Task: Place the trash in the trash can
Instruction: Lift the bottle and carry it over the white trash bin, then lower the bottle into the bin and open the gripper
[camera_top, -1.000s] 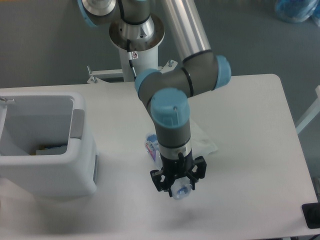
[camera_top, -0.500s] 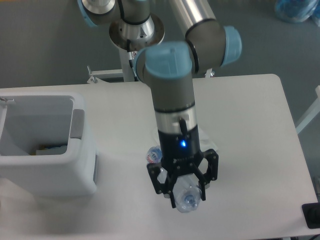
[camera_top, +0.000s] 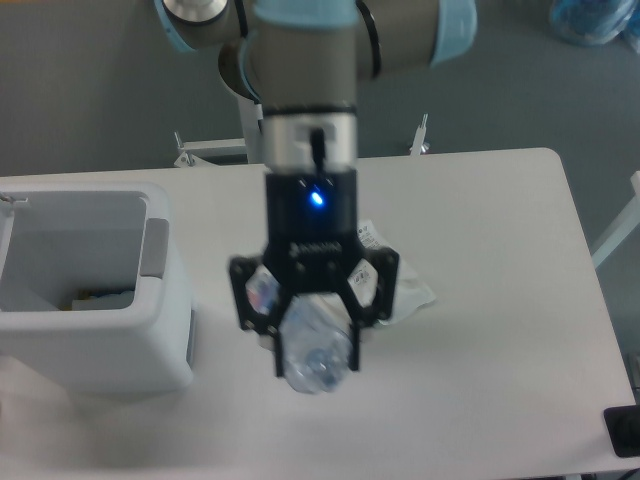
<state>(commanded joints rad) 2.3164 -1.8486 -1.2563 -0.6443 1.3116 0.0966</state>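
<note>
My gripper hangs high above the table's middle, close to the camera, shut on the clear plastic bottle. The bottle's base points toward the camera and its blue-and-red label shows at the left finger. The clear wrinkly packet lies on the table behind the gripper, mostly hidden by it. The white trash can with its grey handle panel stands at the table's left, open at the top, to the left of the gripper.
Some items lie at the bottom of the trash can. The robot's base stands at the table's far edge. A black object sits at the front right corner. A blue bag lies on the floor at the top right.
The gripper has lifted the bottle up off the table and moved left toward the trash can, uncovering the packet underneath.
</note>
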